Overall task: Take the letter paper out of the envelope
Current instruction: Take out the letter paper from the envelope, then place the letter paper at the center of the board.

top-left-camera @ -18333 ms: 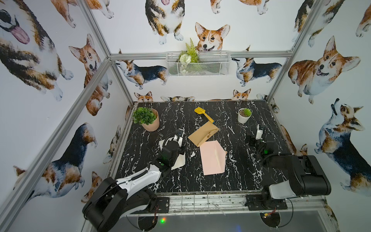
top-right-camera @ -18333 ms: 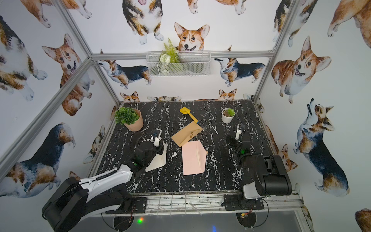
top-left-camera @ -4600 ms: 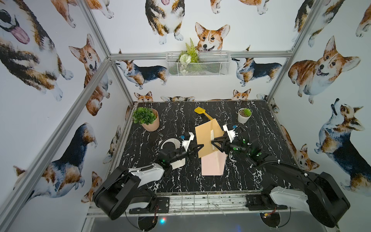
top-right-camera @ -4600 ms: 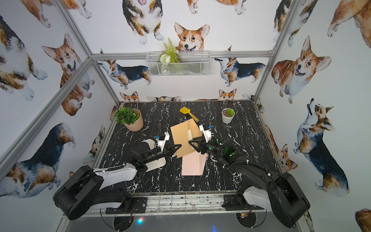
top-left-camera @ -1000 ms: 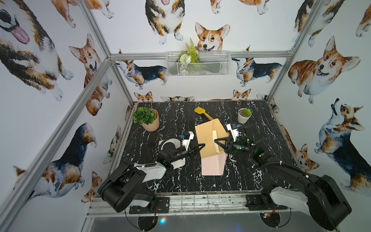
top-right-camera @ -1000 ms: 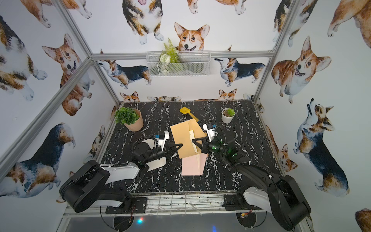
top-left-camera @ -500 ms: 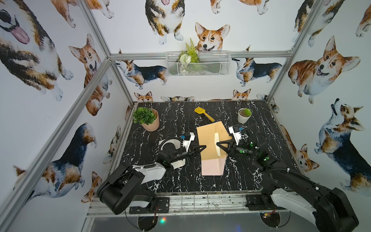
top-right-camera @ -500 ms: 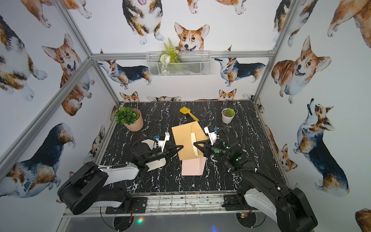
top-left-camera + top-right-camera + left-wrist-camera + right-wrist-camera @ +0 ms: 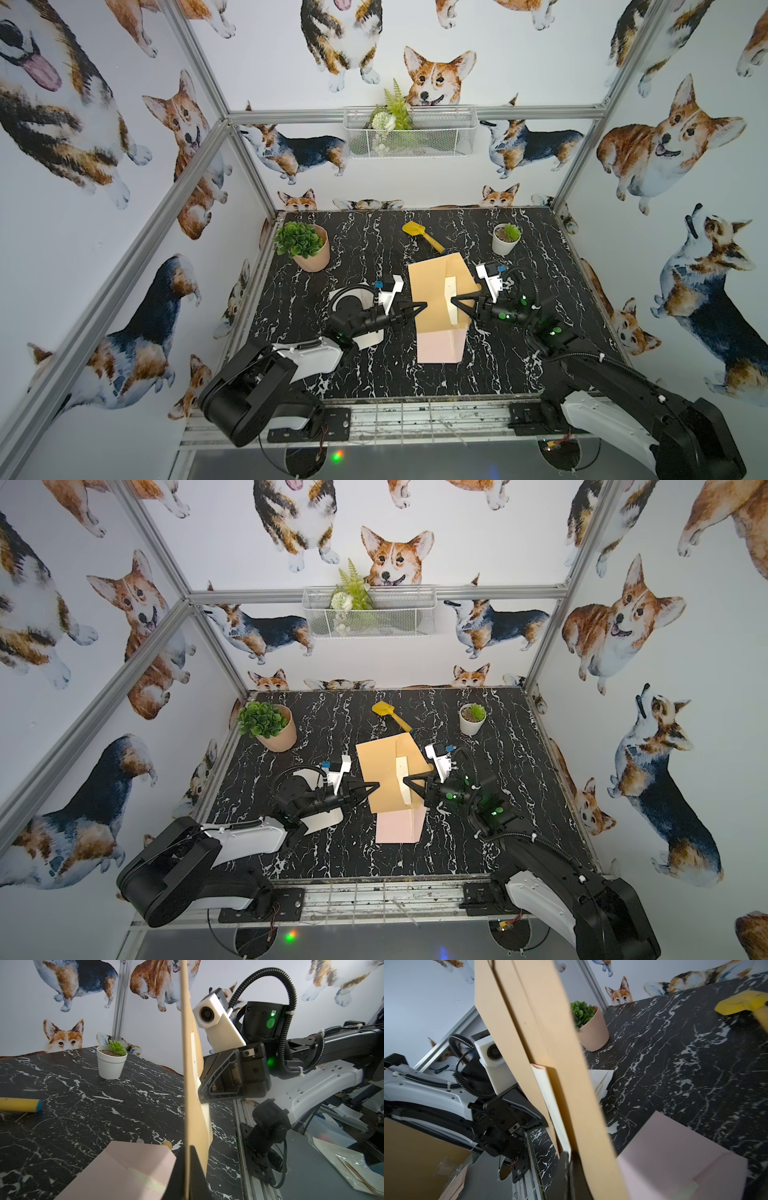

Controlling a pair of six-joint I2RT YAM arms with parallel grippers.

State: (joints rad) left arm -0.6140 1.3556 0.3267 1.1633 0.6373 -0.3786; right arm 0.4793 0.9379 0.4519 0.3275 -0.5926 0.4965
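A tan envelope (image 9: 430,291) (image 9: 380,771) hangs upright above the table between both arms. My left gripper (image 9: 422,306) (image 9: 376,786) is shut on its left edge; in the left wrist view the envelope's edge (image 9: 188,1064) runs between the two dark fingers (image 9: 188,1167). A cream strip of letter paper (image 9: 451,291) (image 9: 402,779) (image 9: 548,1095) shows at the envelope's mouth. My right gripper (image 9: 454,300) (image 9: 406,780) (image 9: 570,1167) is shut on that strip. The rest of the paper is hidden inside the envelope.
A pink envelope (image 9: 439,348) (image 9: 675,1153) lies flat under the tan one. White paper (image 9: 365,338) lies beneath the left arm. A terracotta plant pot (image 9: 305,249), a yellow shovel (image 9: 422,235) and a small white pot (image 9: 505,241) stand at the back.
The right gripper has drawn slightly to the right and the cream strip now shows more at the envelope's mouth. The left gripper stays at the envelope's left edge.
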